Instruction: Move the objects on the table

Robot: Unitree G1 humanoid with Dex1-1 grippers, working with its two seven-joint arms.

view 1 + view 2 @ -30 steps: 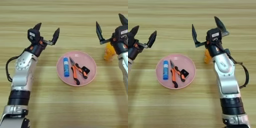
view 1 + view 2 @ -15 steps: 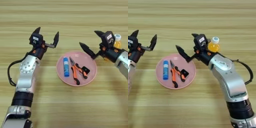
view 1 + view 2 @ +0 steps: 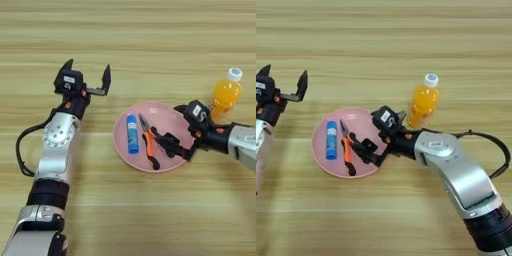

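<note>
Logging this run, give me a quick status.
Right gripper open over pink plate, above black block. Left gripper open, idle. Pliers close beside.

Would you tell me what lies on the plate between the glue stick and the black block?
The orange-and-black-handled pliers lie between the blue glue stick and the small black block on the pink plate. Both eye views show it.

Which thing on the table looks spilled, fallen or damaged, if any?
Nothing stands out. The bottle stands upright with its cap on, beside the plate. The glue stick and pliers lie in the plate. The right gripper is over the block there, open; the left gripper is open, off the plate.
</note>
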